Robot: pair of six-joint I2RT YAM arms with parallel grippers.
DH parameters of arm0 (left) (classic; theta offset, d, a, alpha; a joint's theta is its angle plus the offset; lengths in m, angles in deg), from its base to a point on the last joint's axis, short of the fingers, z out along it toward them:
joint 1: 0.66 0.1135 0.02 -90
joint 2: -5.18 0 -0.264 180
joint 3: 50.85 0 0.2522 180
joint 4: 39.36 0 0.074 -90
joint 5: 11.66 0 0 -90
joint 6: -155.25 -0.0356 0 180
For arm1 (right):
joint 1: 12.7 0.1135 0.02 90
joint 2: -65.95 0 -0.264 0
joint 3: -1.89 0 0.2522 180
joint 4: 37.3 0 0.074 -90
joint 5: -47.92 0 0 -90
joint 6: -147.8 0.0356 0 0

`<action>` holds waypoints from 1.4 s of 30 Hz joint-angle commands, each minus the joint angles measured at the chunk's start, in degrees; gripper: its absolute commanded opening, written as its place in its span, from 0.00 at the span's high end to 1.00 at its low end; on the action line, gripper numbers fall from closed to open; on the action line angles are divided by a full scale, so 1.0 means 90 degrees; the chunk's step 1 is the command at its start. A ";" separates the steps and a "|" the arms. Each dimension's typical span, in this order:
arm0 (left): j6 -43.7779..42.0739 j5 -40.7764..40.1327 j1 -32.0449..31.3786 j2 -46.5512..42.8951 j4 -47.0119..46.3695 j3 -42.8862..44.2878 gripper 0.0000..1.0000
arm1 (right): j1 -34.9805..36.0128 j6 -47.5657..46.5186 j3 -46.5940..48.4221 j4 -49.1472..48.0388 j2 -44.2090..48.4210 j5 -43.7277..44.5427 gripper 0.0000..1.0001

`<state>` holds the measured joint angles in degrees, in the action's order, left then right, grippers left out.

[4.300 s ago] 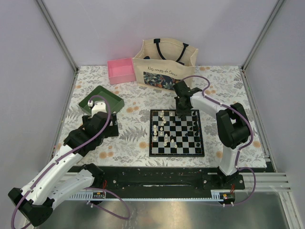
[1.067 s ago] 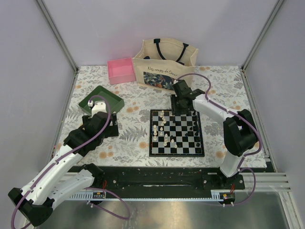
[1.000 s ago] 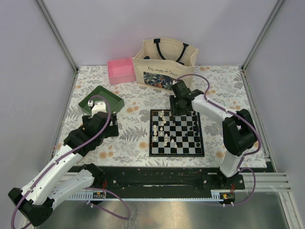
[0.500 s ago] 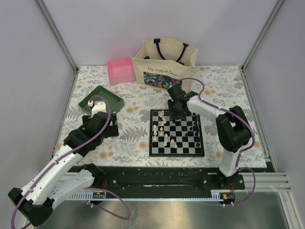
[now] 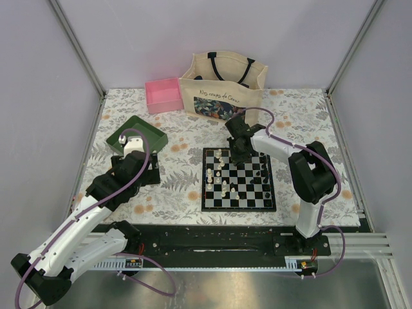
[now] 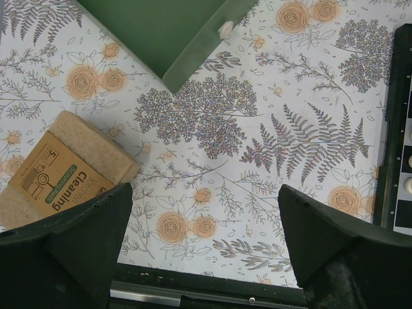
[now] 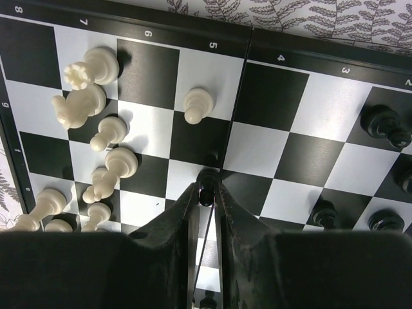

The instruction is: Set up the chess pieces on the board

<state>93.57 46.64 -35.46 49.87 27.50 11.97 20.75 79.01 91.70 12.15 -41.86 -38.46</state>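
1. Right gripper (image 7: 206,195): jaws narrow, pinching an upright black piece (image 7: 206,181) at frame centre on the board (image 7: 161,24).
2. Other black pieces (image 7: 384,125) stand toward frame right.
3. Left gripper (image 6: 205,212): wide, empty, the farther arm.

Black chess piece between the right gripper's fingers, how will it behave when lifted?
The black piece is tiny and rounded, pinched only at the tips of the right gripper, so it may twist or slip. Narrower than a board square, it probably weighs almost nothing.

Lab test cell, white panel walls (image 5: 225,32), aluminium frame posts (image 5: 77,48)
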 commanded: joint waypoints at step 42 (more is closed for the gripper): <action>-0.0060 0.0056 0.0039 -0.0092 -0.0168 0.0155 0.01 | -0.1080 -0.0150 -0.0540 -0.0263 0.0621 0.0702 0.79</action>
<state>93.57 46.64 -35.46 49.85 27.50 11.97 11.55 78.31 84.64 11.07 -36.11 -32.60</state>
